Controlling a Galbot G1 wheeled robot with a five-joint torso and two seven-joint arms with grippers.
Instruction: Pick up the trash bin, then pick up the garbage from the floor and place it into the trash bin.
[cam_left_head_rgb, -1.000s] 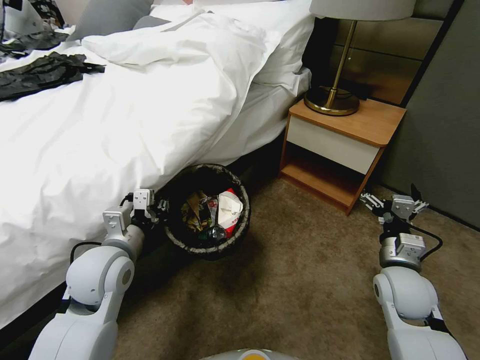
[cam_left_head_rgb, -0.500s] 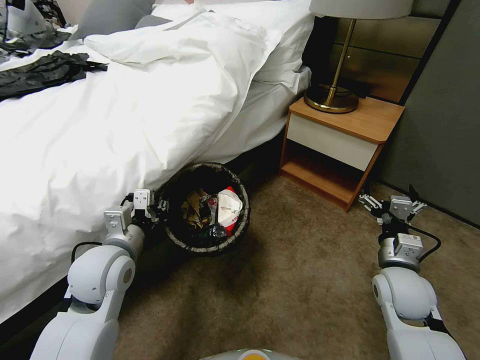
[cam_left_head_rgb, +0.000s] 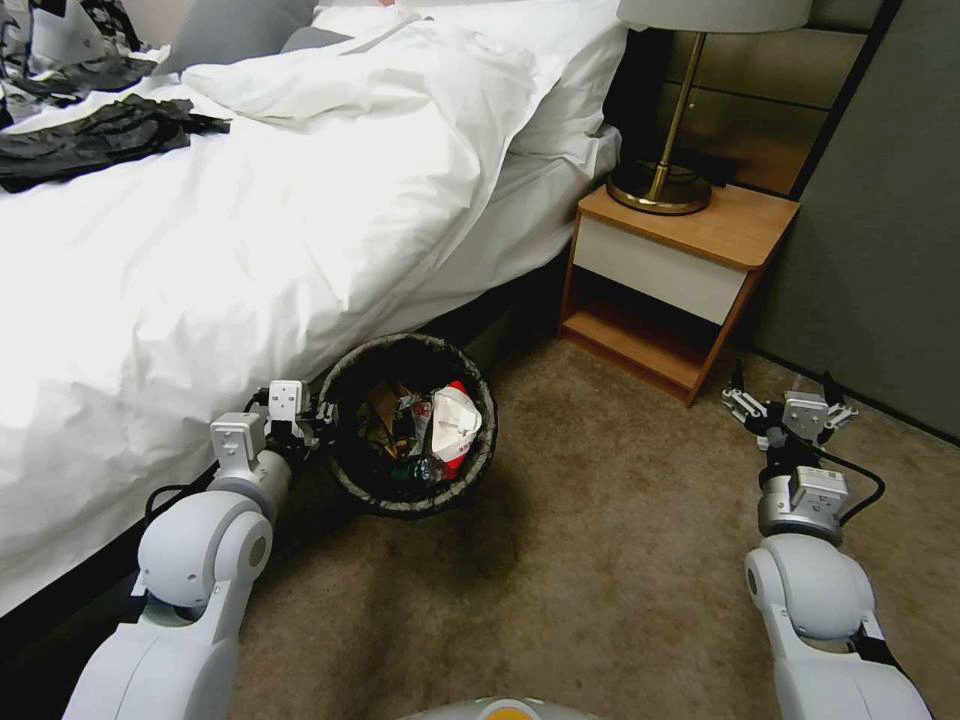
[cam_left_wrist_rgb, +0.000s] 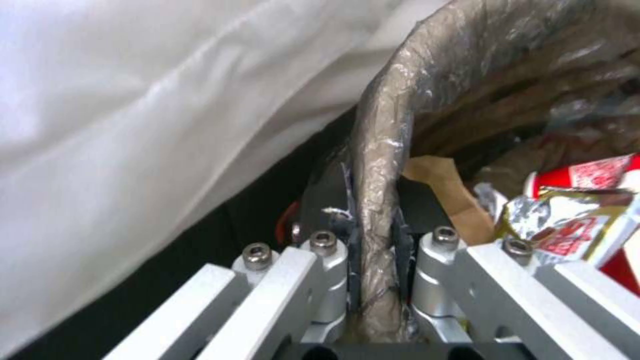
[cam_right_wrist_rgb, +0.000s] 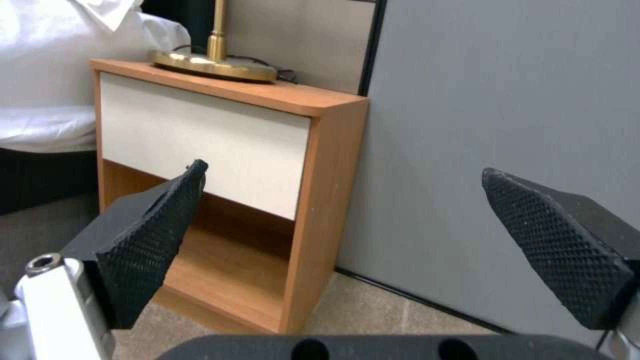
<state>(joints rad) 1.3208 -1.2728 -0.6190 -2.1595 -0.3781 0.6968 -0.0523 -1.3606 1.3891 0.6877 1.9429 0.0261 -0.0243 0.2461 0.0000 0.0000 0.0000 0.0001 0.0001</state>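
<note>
I see big white bed (cam_left_head_rgb: 200, 250) at left. My left gripper (cam_left_head_rgb: 318, 412) pinched tight on rim of small round trash bin with dark bag liner (cam_left_head_rgb: 352, 490), on carpet beside bed. Inside: red-and-white crumpled packets (cam_left_head_rgb: 455, 425), print too blurry to read. Wooden nightstand (cam_left_head_rgb: 700, 225) next. My right gripper (cam_left_head_rgb: 785, 400) spread wide, holding nothing.

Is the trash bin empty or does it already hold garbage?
It holds garbage. The trash bin contains red-and-white packets, wrappers and a small bottle, and the left gripper is shut on its lined rim.
</note>
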